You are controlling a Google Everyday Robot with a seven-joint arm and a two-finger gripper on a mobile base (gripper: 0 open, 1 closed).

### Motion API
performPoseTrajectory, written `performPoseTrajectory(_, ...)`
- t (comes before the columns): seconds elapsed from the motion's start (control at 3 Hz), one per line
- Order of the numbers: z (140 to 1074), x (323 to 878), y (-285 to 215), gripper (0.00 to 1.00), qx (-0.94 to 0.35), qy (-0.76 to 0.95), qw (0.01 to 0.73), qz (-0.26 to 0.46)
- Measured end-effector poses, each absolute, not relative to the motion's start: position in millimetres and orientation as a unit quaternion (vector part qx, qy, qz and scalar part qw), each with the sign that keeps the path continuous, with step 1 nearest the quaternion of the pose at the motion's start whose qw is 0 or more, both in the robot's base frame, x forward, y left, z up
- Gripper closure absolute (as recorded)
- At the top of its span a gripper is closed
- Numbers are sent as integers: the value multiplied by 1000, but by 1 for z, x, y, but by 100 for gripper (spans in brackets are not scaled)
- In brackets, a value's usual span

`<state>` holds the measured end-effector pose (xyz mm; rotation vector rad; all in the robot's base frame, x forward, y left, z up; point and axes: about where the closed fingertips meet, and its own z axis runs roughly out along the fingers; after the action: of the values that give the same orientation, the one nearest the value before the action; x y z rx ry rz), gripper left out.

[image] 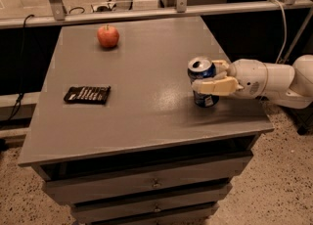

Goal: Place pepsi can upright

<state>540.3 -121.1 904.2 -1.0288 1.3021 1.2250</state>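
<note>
The pepsi can (202,83) is dark blue with a silver pull-tab top. It stands nearly upright on the right part of the grey cabinet top (142,87), its base on or just above the surface. My gripper (209,76) reaches in from the right on a white arm. Its cream fingers (215,87) are closed around the can's middle, one on the near side and one behind it.
A red apple (108,36) sits at the back left of the cabinet top. A black flat packet (87,94) lies at the left. The cabinet's right edge runs just under my arm. A metal rail (161,11) crosses behind the cabinet. Drawers (151,182) are below.
</note>
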Motion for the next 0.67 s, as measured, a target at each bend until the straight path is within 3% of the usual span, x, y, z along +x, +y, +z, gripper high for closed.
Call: performPoseTrajectory(0.67,892,536,-134,60,-406,518,523,541)
